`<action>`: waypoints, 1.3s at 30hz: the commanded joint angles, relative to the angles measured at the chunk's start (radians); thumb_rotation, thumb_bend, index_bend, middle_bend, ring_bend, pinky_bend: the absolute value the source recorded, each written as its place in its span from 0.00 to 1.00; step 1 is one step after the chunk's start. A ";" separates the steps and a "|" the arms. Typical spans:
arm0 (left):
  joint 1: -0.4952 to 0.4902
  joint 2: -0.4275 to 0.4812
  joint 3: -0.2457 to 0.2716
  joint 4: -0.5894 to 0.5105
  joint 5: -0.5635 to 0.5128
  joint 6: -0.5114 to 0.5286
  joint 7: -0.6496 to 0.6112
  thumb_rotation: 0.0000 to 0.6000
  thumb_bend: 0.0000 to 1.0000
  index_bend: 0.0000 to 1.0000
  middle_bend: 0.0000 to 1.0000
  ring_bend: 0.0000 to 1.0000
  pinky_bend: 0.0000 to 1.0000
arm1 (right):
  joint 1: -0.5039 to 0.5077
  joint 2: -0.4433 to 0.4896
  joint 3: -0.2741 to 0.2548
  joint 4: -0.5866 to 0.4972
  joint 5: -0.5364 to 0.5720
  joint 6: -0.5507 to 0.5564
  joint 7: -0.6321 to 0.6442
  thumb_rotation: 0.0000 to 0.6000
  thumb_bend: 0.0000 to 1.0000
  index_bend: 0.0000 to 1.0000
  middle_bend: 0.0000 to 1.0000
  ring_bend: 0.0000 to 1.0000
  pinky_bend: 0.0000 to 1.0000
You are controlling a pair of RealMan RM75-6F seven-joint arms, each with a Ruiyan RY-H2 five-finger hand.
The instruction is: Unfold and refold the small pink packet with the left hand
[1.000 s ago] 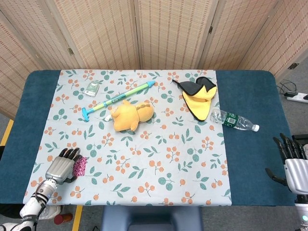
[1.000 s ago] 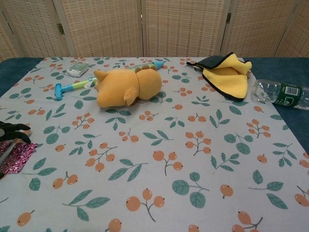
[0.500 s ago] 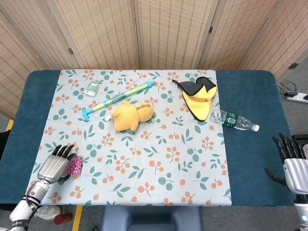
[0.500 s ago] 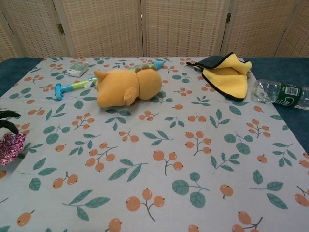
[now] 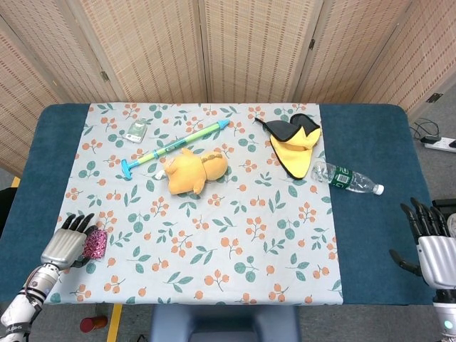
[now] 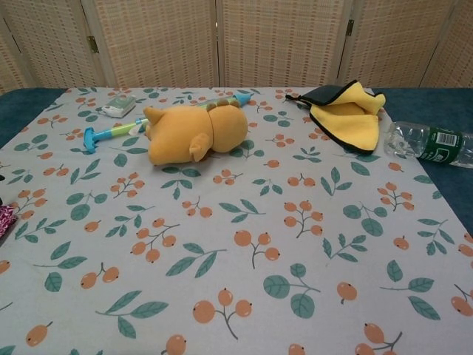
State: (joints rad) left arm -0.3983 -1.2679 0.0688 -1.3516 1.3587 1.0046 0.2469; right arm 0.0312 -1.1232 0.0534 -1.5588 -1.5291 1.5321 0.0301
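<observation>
The small pink packet [image 5: 95,244] is bunched up at the front left of the floral cloth, and my left hand [image 5: 65,245] grips it from its left side. In the chest view only a sliver of the pink packet [image 6: 4,219] shows at the left edge, and the left hand is out of that frame. My right hand [image 5: 432,242] hovers past the table's right edge with its fingers spread and nothing in it.
An orange plush toy [image 5: 194,169] lies mid-table, with a green and blue stick toy [image 5: 173,145] behind it. A yellow and black cloth [image 5: 295,143] and a plastic bottle [image 5: 347,178] lie at the back right. A small green device [image 5: 137,130] sits at the back left.
My left hand has drawn back to the left with the pink packet, which now looks more bunched. The right hand has barely moved.
</observation>
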 commanded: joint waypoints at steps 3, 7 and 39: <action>0.002 -0.009 -0.001 0.028 0.003 -0.011 -0.030 0.99 0.32 0.22 0.00 0.00 0.00 | -0.004 0.002 0.000 -0.008 -0.002 0.008 -0.008 1.00 0.25 0.00 0.00 0.00 0.00; 0.002 -0.012 -0.001 0.039 0.006 -0.017 -0.038 0.98 0.32 0.22 0.00 0.00 0.00 | -0.004 0.003 -0.001 -0.015 -0.004 0.007 -0.016 1.00 0.25 0.00 0.00 0.00 0.00; 0.181 0.049 -0.152 -0.130 -0.063 0.339 -0.327 1.00 0.33 0.15 0.00 0.00 0.00 | 0.034 0.055 -0.006 0.003 -0.068 -0.015 0.120 1.00 0.25 0.00 0.00 0.00 0.00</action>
State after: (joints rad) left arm -0.2446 -1.2230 -0.0725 -1.4640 1.2960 1.3097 -0.0631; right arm 0.0634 -1.0693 0.0486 -1.5596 -1.5903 1.5121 0.1425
